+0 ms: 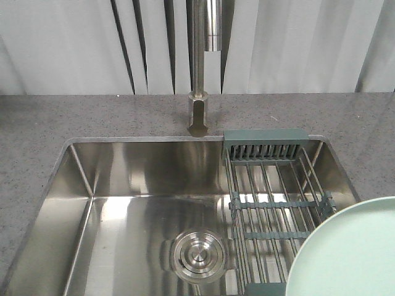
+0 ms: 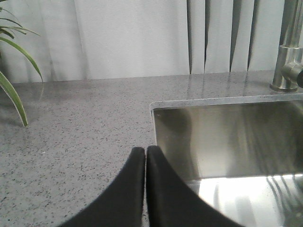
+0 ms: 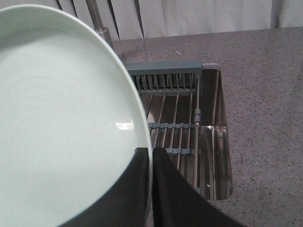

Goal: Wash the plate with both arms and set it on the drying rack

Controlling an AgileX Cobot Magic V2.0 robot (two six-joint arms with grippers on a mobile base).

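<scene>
Plate (image 3: 61, 118) rim clamped in right pincer (image 3: 150, 152) | left pincer (image 2: 145, 149) closed, empty, over counter (image 2: 80, 123) — wrist views only

steel sink (image 1: 123, 166) | round drain (image 1: 199, 256) in basin | faucet (image 1: 199, 114) behind | grey countertop (image 1: 62, 117) | plant leaves (image 2: 12, 95)

I'm counting one plate (image 1: 352, 253), one rack (image 1: 271, 203), one sink (image 1: 123, 179), one drain (image 1: 199, 254), one tap (image 1: 199, 61), one plant (image 2: 12, 98) and one worktop (image 1: 92, 117). I'm also counting two pairs of my own: left fingers (image 2: 123, 189), two; right fingers (image 3: 180, 198), two.
</scene>
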